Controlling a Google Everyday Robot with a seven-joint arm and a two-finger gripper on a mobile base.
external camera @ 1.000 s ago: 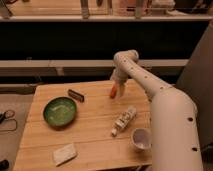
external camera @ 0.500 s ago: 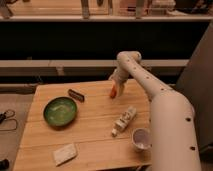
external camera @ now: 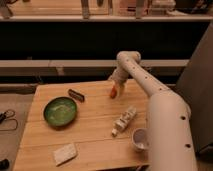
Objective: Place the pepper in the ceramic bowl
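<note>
Over the far middle of the wooden surface (external camera: 95, 135), the tool (external camera: 115, 88) hangs at the end of the white arm (external camera: 150, 92) with the pepper (external camera: 113, 92) near its tip. The pick-up half of the job is still to be done and the delivery is not yet made. The green ceramic bowl (external camera: 60, 110) sits well apart from the pepper, toward the left of the view and nearer the camera, with nothing visible inside it. A small dark bar (external camera: 76, 94) lies between the two, just beyond the bowl's far rim. What seems left is to grasp the pepper, carry it across past that bar, bring it down over the bowl and let go. The tool is open and not yet holding the pepper. Whether the pepper's lower tip touches the surface I cannot tell
</note>
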